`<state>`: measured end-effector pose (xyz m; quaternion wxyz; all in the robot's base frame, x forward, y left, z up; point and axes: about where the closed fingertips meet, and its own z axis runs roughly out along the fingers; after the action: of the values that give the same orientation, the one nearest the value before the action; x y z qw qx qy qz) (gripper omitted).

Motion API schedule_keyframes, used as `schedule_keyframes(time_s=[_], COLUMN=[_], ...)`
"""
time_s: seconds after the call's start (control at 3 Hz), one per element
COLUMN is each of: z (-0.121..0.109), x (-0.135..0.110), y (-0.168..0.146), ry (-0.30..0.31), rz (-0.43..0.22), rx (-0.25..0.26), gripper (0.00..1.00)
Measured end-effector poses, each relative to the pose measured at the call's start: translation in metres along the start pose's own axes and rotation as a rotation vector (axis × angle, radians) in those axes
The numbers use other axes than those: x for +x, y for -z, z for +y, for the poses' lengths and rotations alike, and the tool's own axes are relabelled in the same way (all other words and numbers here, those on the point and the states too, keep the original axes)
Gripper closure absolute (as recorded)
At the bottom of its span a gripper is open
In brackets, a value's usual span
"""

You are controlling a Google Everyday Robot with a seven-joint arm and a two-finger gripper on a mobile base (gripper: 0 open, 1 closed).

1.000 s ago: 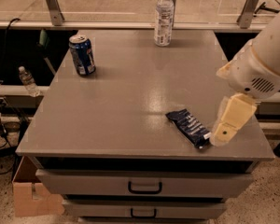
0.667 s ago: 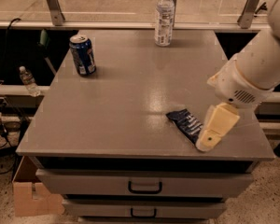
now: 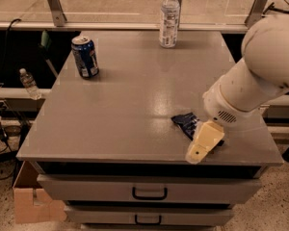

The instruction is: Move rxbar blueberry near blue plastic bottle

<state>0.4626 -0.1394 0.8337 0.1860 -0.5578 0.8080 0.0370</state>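
The rxbar blueberry (image 3: 185,122), a flat dark navy wrapper, lies on the grey table (image 3: 135,105) near its front right. Its right part is hidden behind my gripper. My gripper (image 3: 202,146), cream-coloured, hangs from the white arm (image 3: 253,83) over the bar's right end near the table's front edge. The blue plastic bottle (image 3: 169,17), clear with a white cap and pale label, stands upright at the table's far edge, well away from the bar.
A blue soda can (image 3: 85,57) stands at the table's back left. A tiny clear bottle (image 3: 29,83) sits off the table at the left. Drawers with handles (image 3: 149,193) are below the tabletop. A cardboard box (image 3: 31,201) is on the floor at the lower left.
My arm and gripper have moved left and down over the bar, covering more of its right end. The bar, can and bottle have not moved.
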Motion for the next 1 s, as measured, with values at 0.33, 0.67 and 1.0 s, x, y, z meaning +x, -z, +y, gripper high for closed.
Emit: schedule_keyframes(time_s=[0.33, 0.67, 1.0], z=[-0.0006, -0.0041, -0.0047], x=[-0.0001, -0.0001, -0.0013], y=[-0.0169, -0.0228, -0.0196], ry=[-0.027, -0.045, -0.045], rz=[0.029, 0.046, 0.046], rx=[0.001, -0.003, -0.003], gripper=[0.18, 0.4, 0.64])
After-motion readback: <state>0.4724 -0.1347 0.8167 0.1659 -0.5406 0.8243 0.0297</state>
